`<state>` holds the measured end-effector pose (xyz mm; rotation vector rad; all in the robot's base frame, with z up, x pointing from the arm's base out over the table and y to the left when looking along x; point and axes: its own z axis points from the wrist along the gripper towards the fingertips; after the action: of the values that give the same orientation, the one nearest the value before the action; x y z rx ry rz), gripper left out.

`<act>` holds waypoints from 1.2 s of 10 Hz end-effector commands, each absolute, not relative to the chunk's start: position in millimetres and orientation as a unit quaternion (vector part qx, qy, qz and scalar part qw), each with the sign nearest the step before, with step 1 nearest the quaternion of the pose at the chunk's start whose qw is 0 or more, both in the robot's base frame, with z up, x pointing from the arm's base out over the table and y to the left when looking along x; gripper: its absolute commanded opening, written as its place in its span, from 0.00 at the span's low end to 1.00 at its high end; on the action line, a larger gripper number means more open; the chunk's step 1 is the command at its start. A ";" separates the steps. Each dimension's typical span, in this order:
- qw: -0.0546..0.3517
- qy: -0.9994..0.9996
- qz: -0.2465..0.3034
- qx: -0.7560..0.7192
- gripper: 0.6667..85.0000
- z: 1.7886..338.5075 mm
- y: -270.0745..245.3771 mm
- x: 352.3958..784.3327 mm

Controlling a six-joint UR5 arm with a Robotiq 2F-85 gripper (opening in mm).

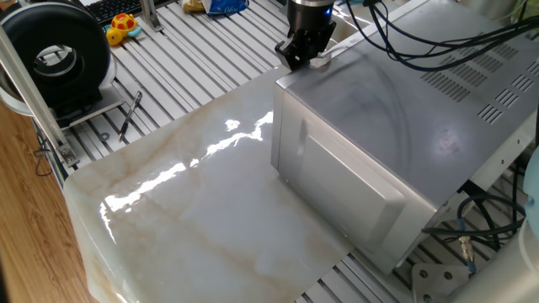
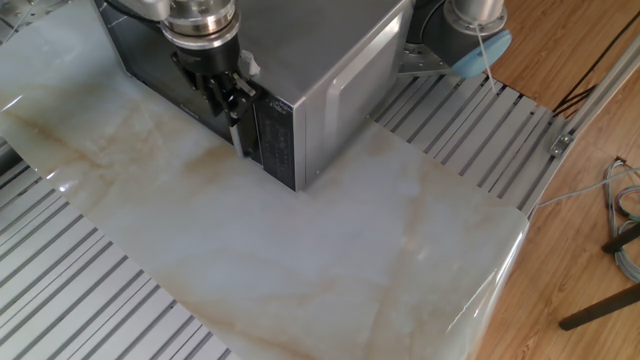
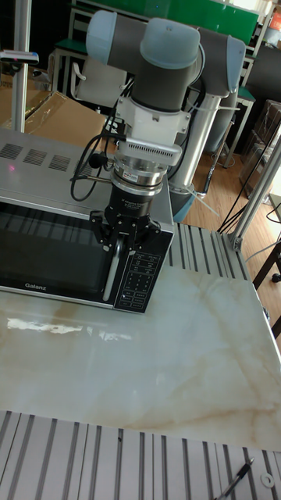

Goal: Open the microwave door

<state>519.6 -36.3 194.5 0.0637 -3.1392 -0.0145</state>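
The microwave door [image 3: 48, 251] is a dark panel marked Galanz, flush with the grey box [image 1: 396, 101], and it has a silver upright handle [image 3: 115, 283] at its right edge. My gripper [image 3: 119, 245] points down at the top of that handle, open, with one finger [image 3: 104, 238] on each side of it. In the other fixed view the gripper [image 2: 224, 92] covers much of the door [image 2: 140, 55], just left of the keypad panel [image 2: 270, 135]. In one fixed view the gripper [image 1: 299, 57] hangs at the box's far corner and the door is hidden.
The microwave stands on a glossy marble slab [image 1: 194, 210] over a slatted metal table [image 2: 70, 290]. Cables [image 1: 421, 46] trail over the slotted top. A black round device [image 1: 55, 55], a pen [image 1: 130, 114] and a yellow toy [image 1: 122, 25] lie at the far left.
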 end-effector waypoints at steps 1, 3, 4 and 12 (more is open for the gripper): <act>-0.001 -1.000 -0.012 0.020 0.37 195.7 -34.1 519.4; -0.001 -1.000 -0.017 0.020 0.36 195.3 -33.9 517.0; -0.002 -1.000 -0.017 0.019 0.36 195.0 -33.8 516.5; -0.003 -1.000 -0.016 0.021 0.36 194.3 -35.1 516.1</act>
<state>515.2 -37.5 193.2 0.0657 -3.1413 -0.0311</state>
